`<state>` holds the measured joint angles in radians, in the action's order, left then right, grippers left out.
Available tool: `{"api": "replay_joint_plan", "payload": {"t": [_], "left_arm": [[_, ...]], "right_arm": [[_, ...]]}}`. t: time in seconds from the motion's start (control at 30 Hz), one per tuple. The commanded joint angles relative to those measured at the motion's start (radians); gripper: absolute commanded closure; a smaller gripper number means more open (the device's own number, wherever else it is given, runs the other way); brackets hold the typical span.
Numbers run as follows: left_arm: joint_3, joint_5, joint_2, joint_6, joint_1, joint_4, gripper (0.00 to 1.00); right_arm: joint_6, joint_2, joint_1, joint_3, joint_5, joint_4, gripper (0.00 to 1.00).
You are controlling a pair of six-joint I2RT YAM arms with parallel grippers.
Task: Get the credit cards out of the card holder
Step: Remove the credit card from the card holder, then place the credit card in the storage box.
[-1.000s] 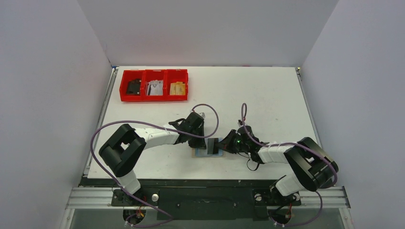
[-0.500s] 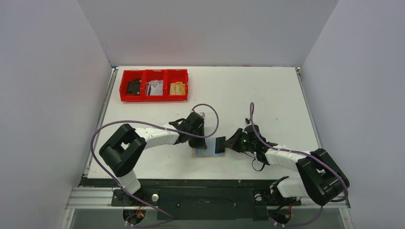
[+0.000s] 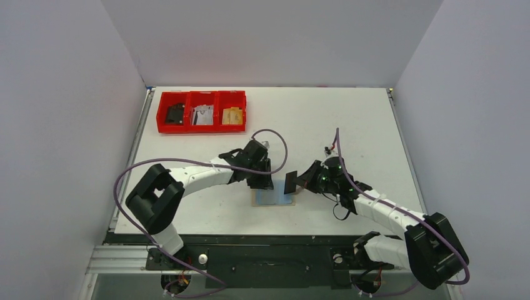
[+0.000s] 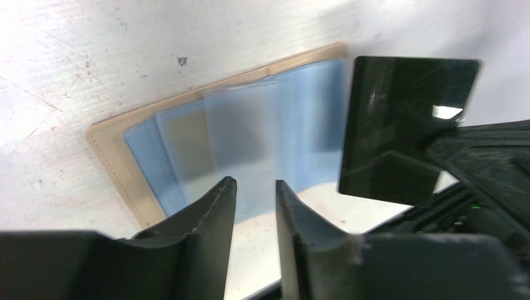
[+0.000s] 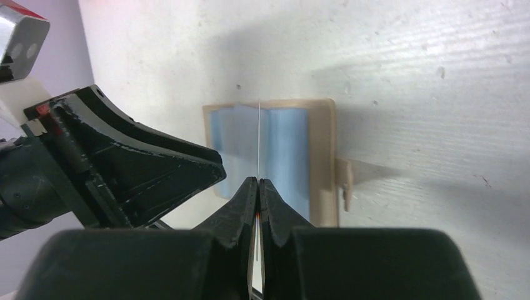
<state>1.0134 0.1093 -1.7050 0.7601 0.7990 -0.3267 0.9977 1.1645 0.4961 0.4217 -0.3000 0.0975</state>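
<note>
Just beneath the left pincer [image 4: 255,187], the tan card holder [image 4: 112,140] lies flat on the table [image 3: 350,125], with pale blue pockets layered inside it. That pincer's jaws stand a little apart with nothing between them, hovering over the pockets. To its right, the right pincer [image 5: 258,181] is clamped tight on a dark card [image 4: 406,119], held on edge up off the table by the holder's right end. Well beyond the left pincer, a red tray [image 3: 201,129] sits near the table's far left corner.
</note>
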Motion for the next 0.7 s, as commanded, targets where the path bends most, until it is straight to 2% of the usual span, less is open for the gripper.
{"api": "replay_joint_plan", "payload": {"t": [0.0, 0.2, 0.37, 0.5, 0.67], "left_arm": [[0.076, 0.044, 0.141, -0.019, -0.043, -0.025, 0.68], [-0.002, 0.267, 0.261, 0.011, -0.188, 0.092, 0.59], [-0.074, 0.497, 0.3, 0.084, -0.282, 0.283, 0.55], [-0.112, 0.618, 0.288, 0.155, -0.334, 0.422, 0.55], [-0.112, 0.691, 0.255, 0.204, -0.358, 0.518, 0.55]], "right_arm": [[-0.021, -0.05, -0.01, 0.086, 0.001, -0.041, 1.0], [0.0, -0.053, -0.014, 0.15, -0.058, -0.028, 1.0], [0.046, -0.014, -0.018, 0.204, -0.149, 0.048, 1.0], [0.099, 0.045, -0.019, 0.242, -0.21, 0.131, 1.0], [0.17, 0.122, -0.019, 0.288, -0.273, 0.239, 1.0]]}}
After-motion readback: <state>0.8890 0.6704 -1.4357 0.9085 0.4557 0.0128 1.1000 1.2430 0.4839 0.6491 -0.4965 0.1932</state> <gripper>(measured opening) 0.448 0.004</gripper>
